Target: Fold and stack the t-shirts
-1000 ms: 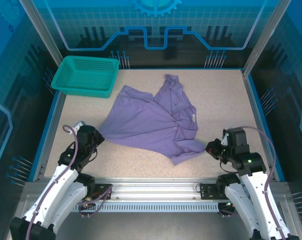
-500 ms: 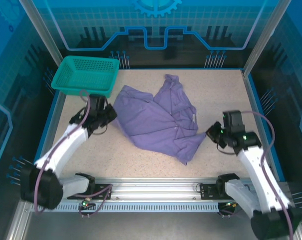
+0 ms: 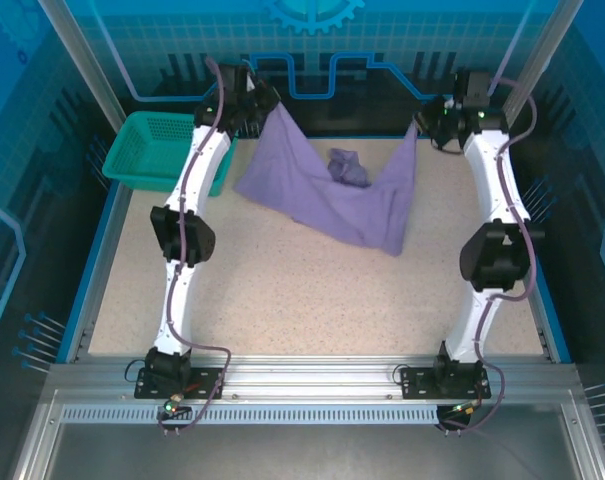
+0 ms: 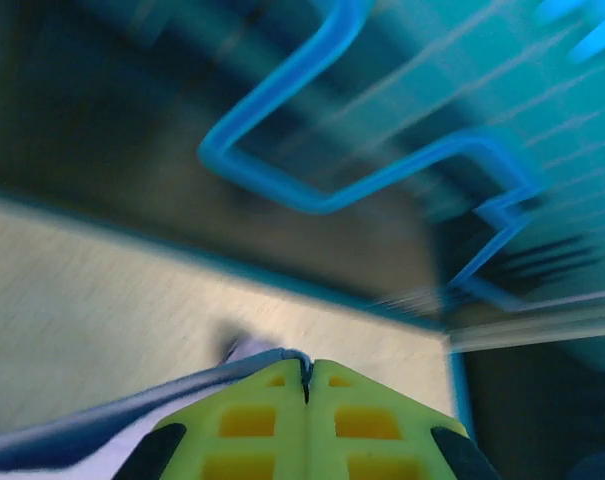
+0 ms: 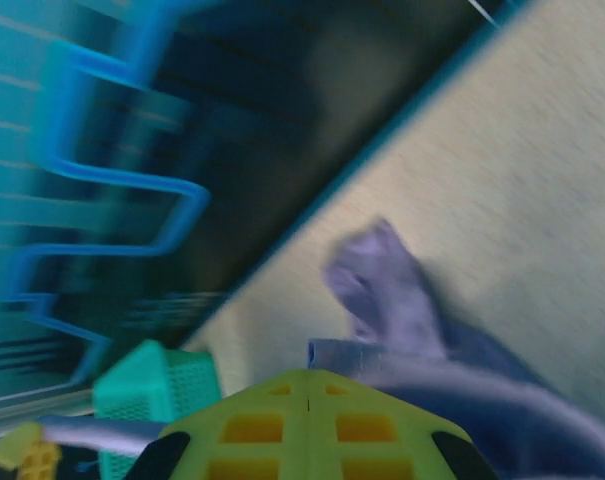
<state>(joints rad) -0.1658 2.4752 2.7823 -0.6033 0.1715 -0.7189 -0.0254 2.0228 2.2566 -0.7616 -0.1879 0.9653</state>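
The white-and-black left arm (image 3: 190,190) stretches from its base at the near edge to the far left of the desk. Its hand (image 3: 260,100) is raised, yellow fingers (image 4: 252,420) pinched tight on one edge of the lavender-purple fabric t-shirt (image 3: 327,195). The matching right arm (image 3: 497,190) mirrors it at the far right, its raised hand (image 3: 422,122) clamped on the opposite edge.

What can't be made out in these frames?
- Top view: which part of the t-shirt the left gripper and right gripper pinch; the cloth bunches there and is too small to read.
- Top view: the basket has its right end hidden behind the left arm.
- Left wrist view: t-shirt fabric is cut off by the bottom edge and motion-blurred.
- Right wrist view: any print on the t-shirt is smeared by blur.
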